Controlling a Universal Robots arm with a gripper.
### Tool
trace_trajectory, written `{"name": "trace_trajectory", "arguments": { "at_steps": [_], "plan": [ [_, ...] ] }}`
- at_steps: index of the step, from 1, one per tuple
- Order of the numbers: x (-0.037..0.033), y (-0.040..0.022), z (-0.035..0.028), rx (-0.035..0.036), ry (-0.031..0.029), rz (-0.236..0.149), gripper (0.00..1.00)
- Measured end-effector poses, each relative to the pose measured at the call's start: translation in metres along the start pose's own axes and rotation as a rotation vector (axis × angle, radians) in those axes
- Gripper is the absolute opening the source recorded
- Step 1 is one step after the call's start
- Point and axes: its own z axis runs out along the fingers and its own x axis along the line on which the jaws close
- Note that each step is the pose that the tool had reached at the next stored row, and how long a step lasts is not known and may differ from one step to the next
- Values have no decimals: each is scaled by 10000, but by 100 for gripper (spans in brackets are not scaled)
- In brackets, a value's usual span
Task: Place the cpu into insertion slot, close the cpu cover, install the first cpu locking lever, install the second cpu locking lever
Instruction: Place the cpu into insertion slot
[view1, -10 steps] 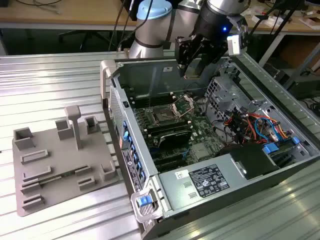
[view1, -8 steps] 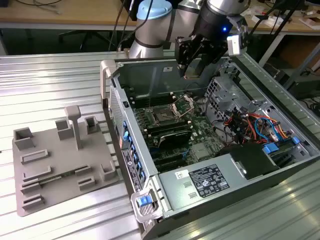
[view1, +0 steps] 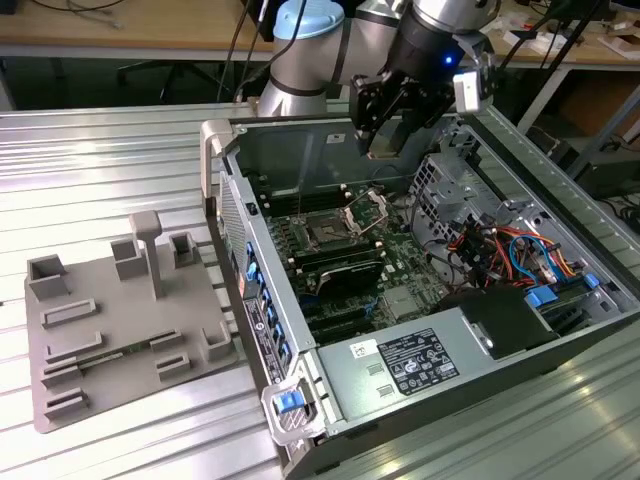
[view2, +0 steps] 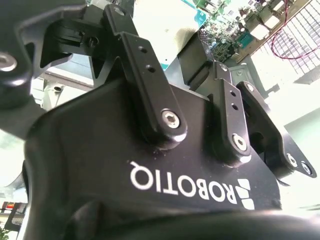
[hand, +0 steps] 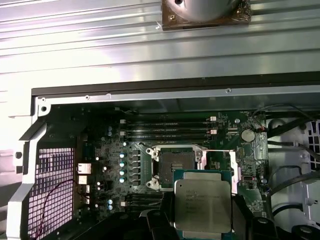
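The hand is clenched on the cpu, holding it above the open computer case (in the first wrist view the chip's edges run nearly square with the socket's). The insertion slot lies below the hand and toward the exterior view's left, bare. The cpu cover is swung up just beside it. Memory slots run close by, leaving little room. The case rests on a ribbed metal table.
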Motion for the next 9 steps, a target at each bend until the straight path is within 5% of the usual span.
{"name": "trace_trajectory", "arguments": {
  "at_steps": [9],
  "plan": [
    [0,-2,25,0,0,0,55]
  ]
}}
